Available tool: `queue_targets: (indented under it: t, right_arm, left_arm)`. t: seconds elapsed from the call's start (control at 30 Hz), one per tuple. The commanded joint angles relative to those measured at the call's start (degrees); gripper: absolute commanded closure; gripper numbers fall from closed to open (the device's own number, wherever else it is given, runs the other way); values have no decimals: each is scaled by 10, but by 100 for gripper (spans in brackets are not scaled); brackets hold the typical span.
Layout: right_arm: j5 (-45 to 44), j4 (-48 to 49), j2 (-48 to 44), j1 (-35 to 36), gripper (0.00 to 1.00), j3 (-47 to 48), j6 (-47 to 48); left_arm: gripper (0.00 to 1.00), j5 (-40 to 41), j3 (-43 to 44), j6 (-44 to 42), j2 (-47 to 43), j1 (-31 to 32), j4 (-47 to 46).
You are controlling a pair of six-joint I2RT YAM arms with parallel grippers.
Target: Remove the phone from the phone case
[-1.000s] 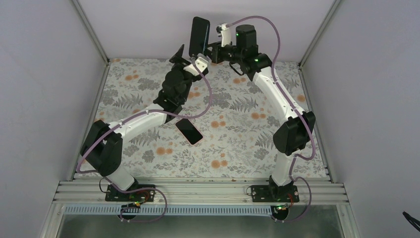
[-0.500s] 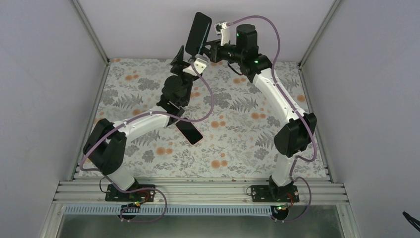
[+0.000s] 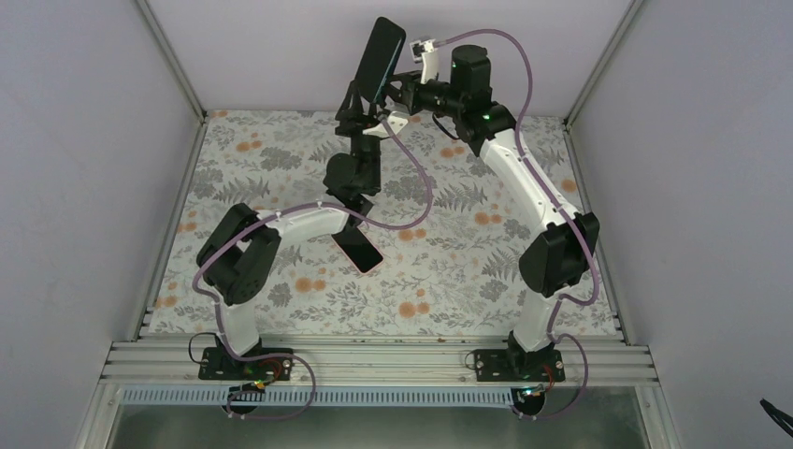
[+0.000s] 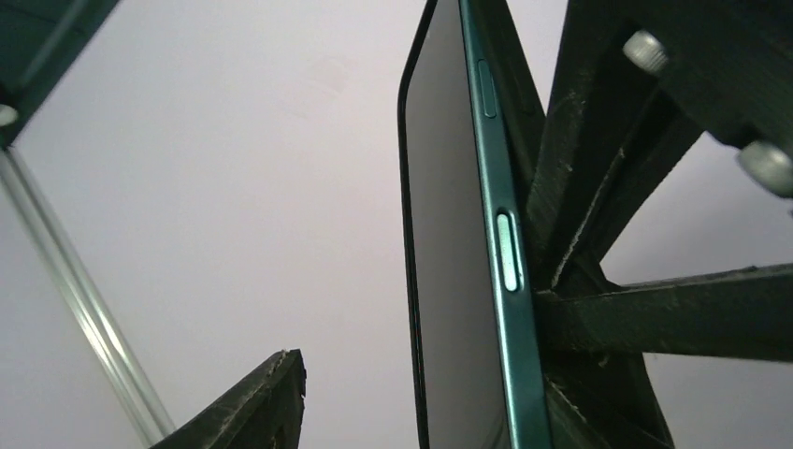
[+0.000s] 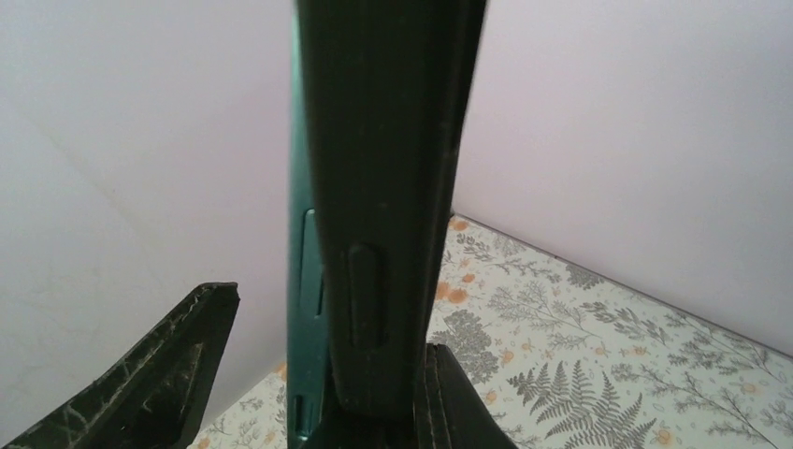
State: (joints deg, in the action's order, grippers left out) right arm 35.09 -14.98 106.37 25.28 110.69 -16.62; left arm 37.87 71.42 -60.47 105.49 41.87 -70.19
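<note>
While both arms reach high over the table's [image 3: 468, 267] far end, the phone [image 3: 382, 58] stands nearly upright in the air, the left gripper [image 3: 360, 105] just below it and the right gripper [image 3: 398, 86] beside it, its teal edge showing past the black phone case [image 5: 383, 187]. The left jaws stand apart, one finger [image 4: 271, 402] clear of the screen. Whether the right jaws clamp the case I cannot tell.

I can't read any text, brand, number or sign in any of my views; the phone [image 4: 449, 281] shows me only a dark screen and unmarked side buttons, and the case [image 5: 393, 168] is plain black with no logo
</note>
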Motion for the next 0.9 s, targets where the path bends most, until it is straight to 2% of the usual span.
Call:
queue_targets:
  t: [0.0, 0.13, 0.37, 0.7, 0.87]
  right_arm:
    - [143, -28, -40, 28, 97, -25, -6]
    - [153, -26, -52, 31, 97, -39, -2]
    - [161, -26, -59, 33, 97, -34, 1]
    - [161, -25, -59, 34, 97, -37, 3]
    - [141, -33, -64, 31, 97, -39, 14]
  left_arm:
    - [45, 48, 44, -93, 30, -22, -121]
    - [50, 43, 49, -87, 38, -23, -124]
    - [65, 20, 33, 18, 5, -22, -1]
    - [89, 10, 27, 69, 1, -23, 62]
    - [98, 4, 26, 83, -5, -22, 85]
